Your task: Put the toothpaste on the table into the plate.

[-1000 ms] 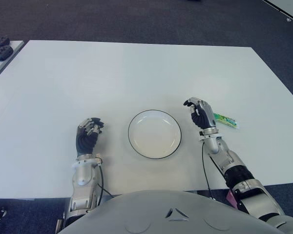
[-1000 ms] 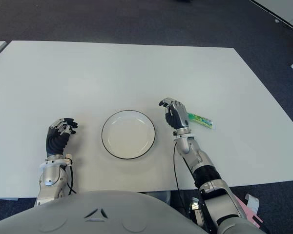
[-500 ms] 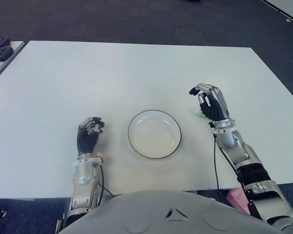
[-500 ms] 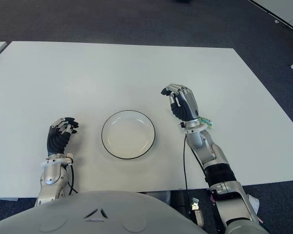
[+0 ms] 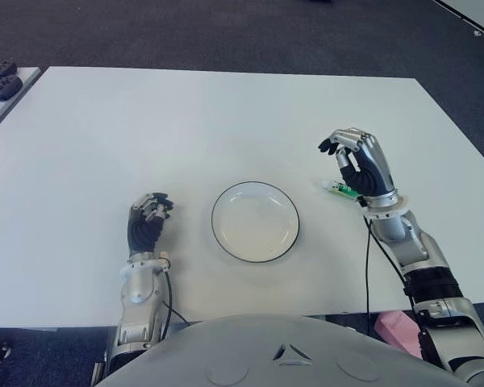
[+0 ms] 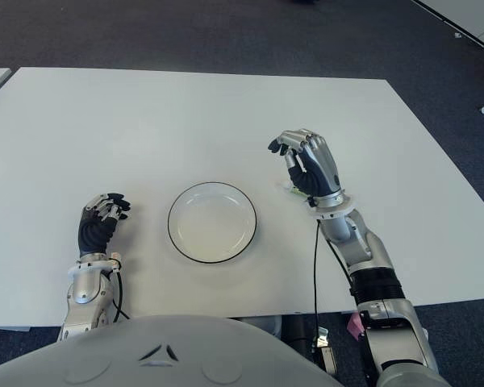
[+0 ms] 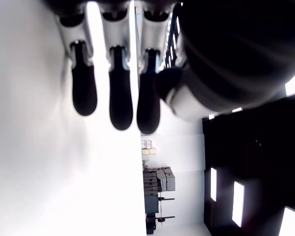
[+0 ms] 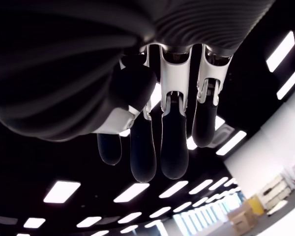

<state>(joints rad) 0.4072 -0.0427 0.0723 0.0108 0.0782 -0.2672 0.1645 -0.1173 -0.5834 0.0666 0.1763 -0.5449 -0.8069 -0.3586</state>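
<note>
We see our right hand [image 5: 361, 165] above the toothpaste [image 5: 341, 190], which lies on the table [image 5: 185, 129] right of the plate [image 5: 255, 221]; fingers loosely curled, empty. Our left hand [image 5: 146, 223] shows left of the plate, fingers curled.

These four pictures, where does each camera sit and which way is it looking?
Left eye view: on the head, looking forward and down at the table; shows both arms, left hand, right hand over the toothpaste, plate between.
Right eye view: beside it, the same scene slightly shifted.
Left wrist view: on the left wrist, facing its own fingers beside the table.
Right wrist view: on the right wrist, facing its own fingers against ceiling lights.
The eye views share most of the scene.
</note>
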